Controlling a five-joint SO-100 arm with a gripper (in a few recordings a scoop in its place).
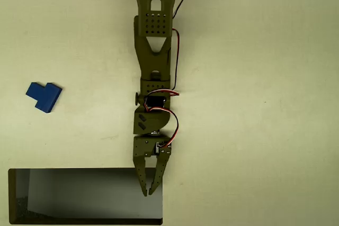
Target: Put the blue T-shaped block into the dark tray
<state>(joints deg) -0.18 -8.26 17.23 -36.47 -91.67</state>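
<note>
Hand [150, 191]: clenched, empty, over dark tray [85, 222] rim.
Block: blue T-shaped block [43, 97] at 10 o'clock, well apart.
Risk: long reach may nudge it aside.

Single overhead view, straight down on the table [254, 130], moderately high.

We count one blue block [44, 97] in the overhead view, a single T-shaped piece lying on the table [265, 130]. We count one tray [85, 195], dark-rimmed with a grey floor, at the bottom left of the picture. We count one arm [153, 78], olive green, and it carries one gripper [149, 191] with two fingers. We count several wires along the arm, in red, black and white.
</note>
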